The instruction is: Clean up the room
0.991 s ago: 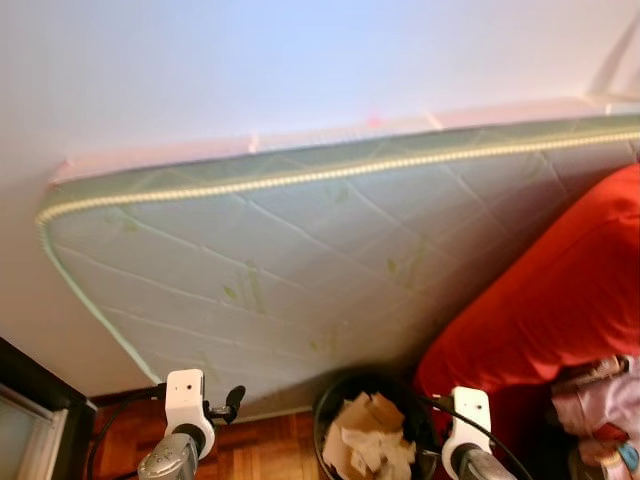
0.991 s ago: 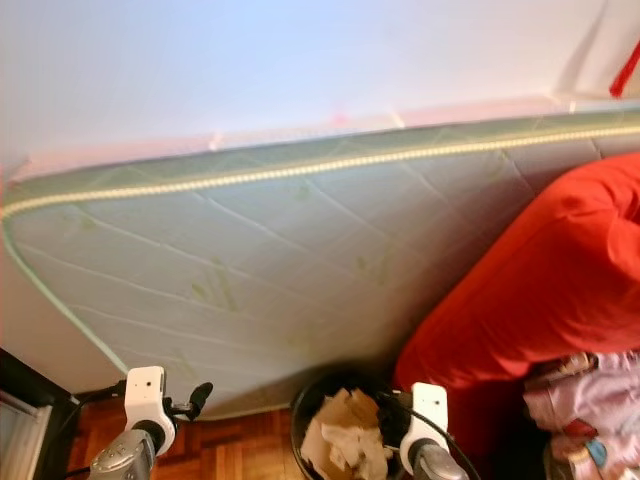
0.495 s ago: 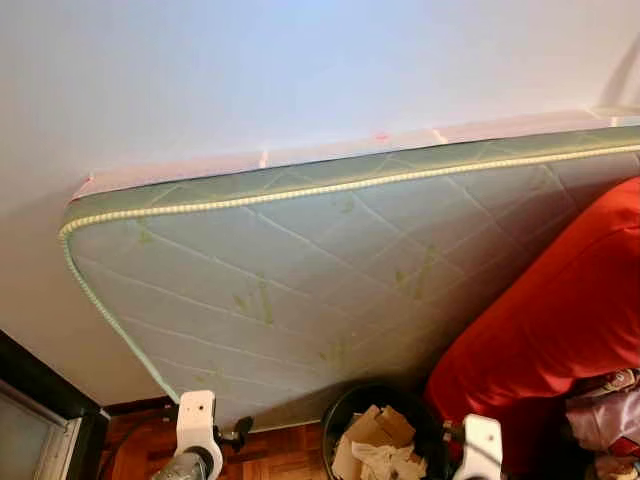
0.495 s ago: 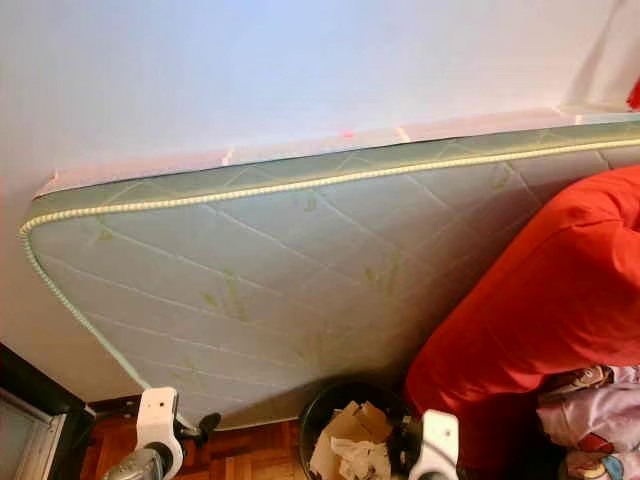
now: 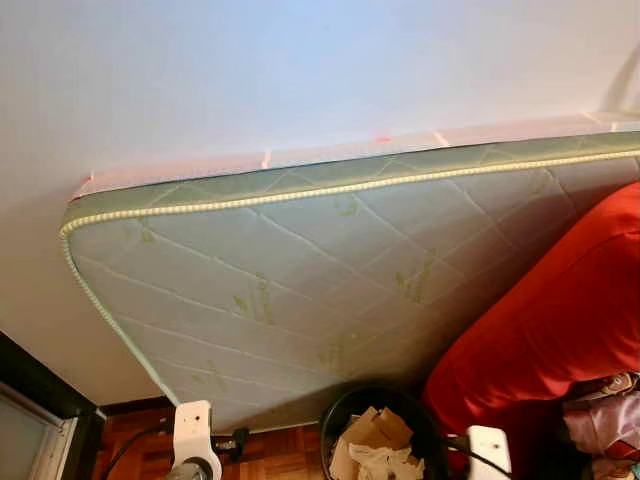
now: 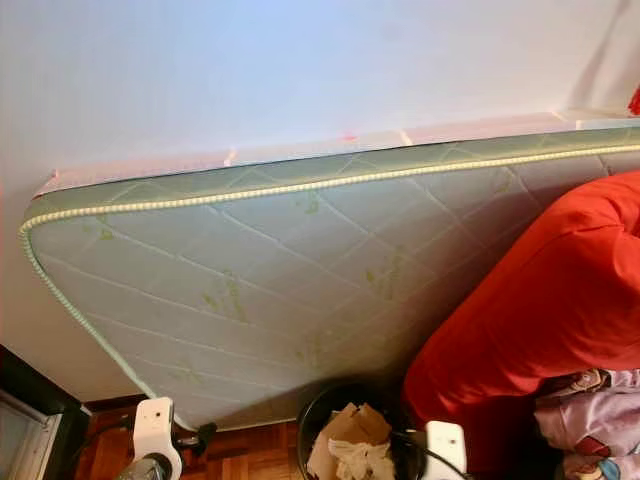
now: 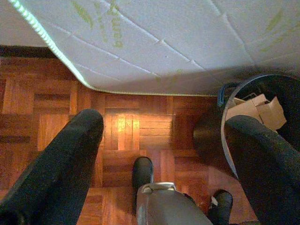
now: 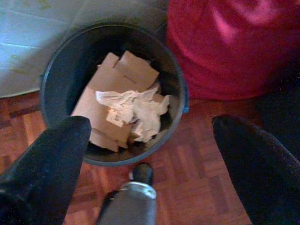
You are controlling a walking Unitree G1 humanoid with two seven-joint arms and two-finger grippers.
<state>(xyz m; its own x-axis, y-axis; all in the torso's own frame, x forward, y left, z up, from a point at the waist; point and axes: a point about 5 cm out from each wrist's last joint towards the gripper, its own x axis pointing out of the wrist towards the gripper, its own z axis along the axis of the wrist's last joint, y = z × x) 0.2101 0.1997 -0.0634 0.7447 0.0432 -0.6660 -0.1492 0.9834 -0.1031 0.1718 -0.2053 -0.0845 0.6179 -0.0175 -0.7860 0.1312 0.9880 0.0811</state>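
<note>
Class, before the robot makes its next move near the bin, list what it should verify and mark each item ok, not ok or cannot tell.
1. Left gripper open and holding nothing: ok.
2. Right gripper open and holding nothing: ok.
3. Black bin upright on the wood floor: ok.
4. Bin has room above the cardboard and paper: ok.
5. Mattress leaning steadily against the wall: cannot tell.
6. Litter left on the floor: cannot tell.

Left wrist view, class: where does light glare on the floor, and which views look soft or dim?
Left wrist view: a bright glare patch on the parquet floor below the mattress. Right wrist view: soft and dim around the bin. Eye views: evenly lit wall.
</note>
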